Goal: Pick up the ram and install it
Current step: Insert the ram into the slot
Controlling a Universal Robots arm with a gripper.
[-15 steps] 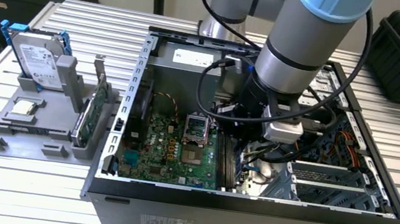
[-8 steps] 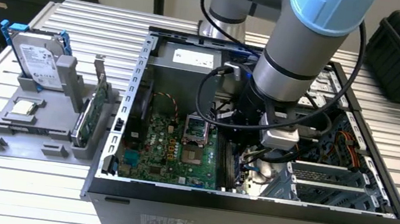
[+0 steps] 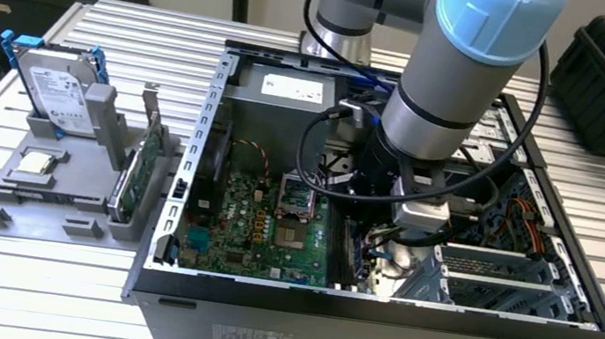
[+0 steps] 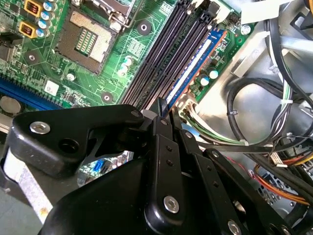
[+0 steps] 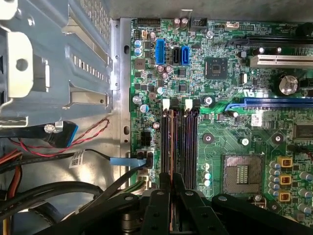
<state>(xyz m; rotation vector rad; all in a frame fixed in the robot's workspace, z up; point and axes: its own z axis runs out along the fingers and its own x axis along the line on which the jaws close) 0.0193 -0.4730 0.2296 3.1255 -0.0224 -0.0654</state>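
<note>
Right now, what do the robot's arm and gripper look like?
The arm is a grey metal tube with light blue joint caps and a black cable looping beside it. The gripper is matte black, built of bolted linkage bars with silver screw heads, narrowing to slim fingers.

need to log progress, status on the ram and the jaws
Gripper down inside the case, jaws closed on the ram. Ram standing in the outermost memory slot on the motherboard. Cable bundle beside the slots, not touching.

One ram (image 4: 193, 68), four memory slots (image 5: 191, 142).
</note>
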